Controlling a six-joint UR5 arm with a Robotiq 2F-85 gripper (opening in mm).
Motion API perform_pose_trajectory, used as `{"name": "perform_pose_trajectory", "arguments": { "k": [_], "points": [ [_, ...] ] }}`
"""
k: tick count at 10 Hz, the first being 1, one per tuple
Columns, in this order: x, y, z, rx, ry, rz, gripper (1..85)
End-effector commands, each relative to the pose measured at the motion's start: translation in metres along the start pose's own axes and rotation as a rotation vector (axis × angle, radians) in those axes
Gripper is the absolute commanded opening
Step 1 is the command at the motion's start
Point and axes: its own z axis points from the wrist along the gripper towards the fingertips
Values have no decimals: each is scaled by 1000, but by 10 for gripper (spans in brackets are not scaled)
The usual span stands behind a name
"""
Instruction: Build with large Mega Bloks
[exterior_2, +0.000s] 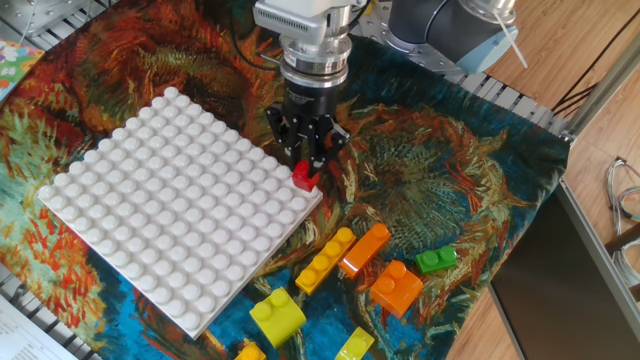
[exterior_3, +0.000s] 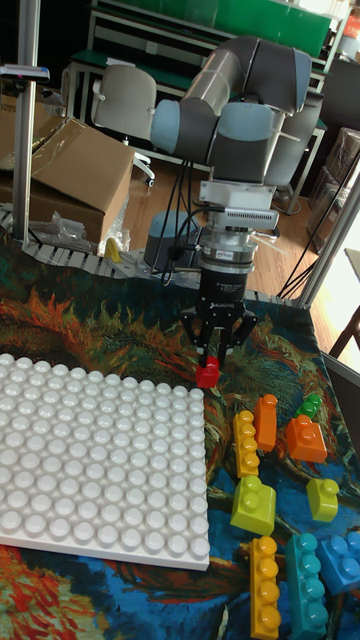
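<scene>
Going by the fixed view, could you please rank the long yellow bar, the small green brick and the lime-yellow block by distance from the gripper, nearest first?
From the gripper:
1. Long yellow bar, just off the baseplate's right corner.
2. Small green brick, farther right on the cloth.
3. Lime-yellow block, near the bottom edge.

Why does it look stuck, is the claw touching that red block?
Touching. The tall fixed view shows the gripper fingers closed around the red block, pinching its top.

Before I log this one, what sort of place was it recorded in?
Most likely a lab or office workroom, not a home. Behind the table stand an office chair, an opened cardboard box and metal-framed benches. The table itself is a demo set-up: a painted-pattern cloth under a white baseplate.
</scene>
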Motion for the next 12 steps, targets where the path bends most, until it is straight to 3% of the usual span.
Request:
{"name": "perform_pose_trajectory", "arguments": {
  "k": [1,3,6,12],
  "points": [
    [-17,-10,16,-3,-34,-38,13],
    [-29,-12,37,3,-54,-55,13],
    [-44,4,25,8,-41,-59,13],
    [-59,4,24,10,-98,-110,13]
  ]
}}
